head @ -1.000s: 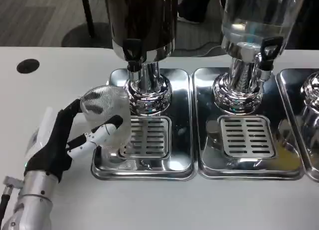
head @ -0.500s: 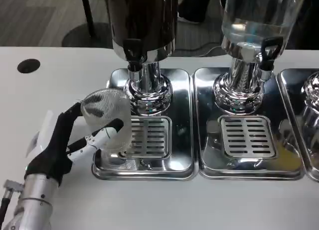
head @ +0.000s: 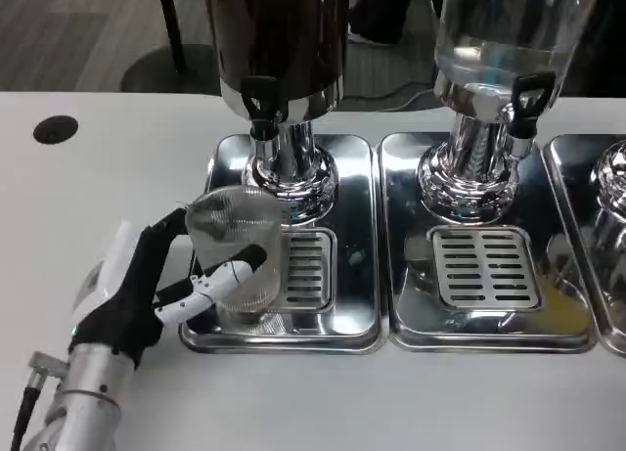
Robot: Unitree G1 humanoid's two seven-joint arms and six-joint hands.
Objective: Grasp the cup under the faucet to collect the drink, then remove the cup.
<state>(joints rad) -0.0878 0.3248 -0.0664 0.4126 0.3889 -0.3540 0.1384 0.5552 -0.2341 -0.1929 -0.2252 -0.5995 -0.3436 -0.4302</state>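
A dark round hole (head: pixel 55 129) sits in the white desk (head: pixel 98 177) at far left. Below it, my silver left forearm (head: pixel 83 397) rises from the lower-left corner. My left hand (head: pixel 147 290) is clamped on the clear ribbed cup (head: pixel 237 248): one black finger wraps the far side of the cup near its rim, and a white-and-black finger (head: pixel 227 273) crosses its near side. The cup leans slightly, its mouth tipped toward me. It is over the left part of the first chrome drip tray (head: pixel 347 177), covering the left edge of that tray's slotted grille (head: pixel 311 268). I cannot tell whether its base rests on the tray or is lifted off it.

Behind the cup stands the dark dispenser (head: pixel 279 40) on a chrome pedestal, its black faucet (head: pixel 259 101) above and just behind the cup's rim. The cup sits forward of the faucet, not squarely beneath it. I cannot tell whether any liquid is in the cup.

To the right, a second chrome tray (head: pixel 401 177) touches the first. It carries a clear dispenser (head: pixel 509 30) holding clear liquid, with a black-handled tap (head: pixel 523 99) and its own slotted grille (head: pixel 486 267). A third tray (head: pixel 587 236) is cut off at the right edge.
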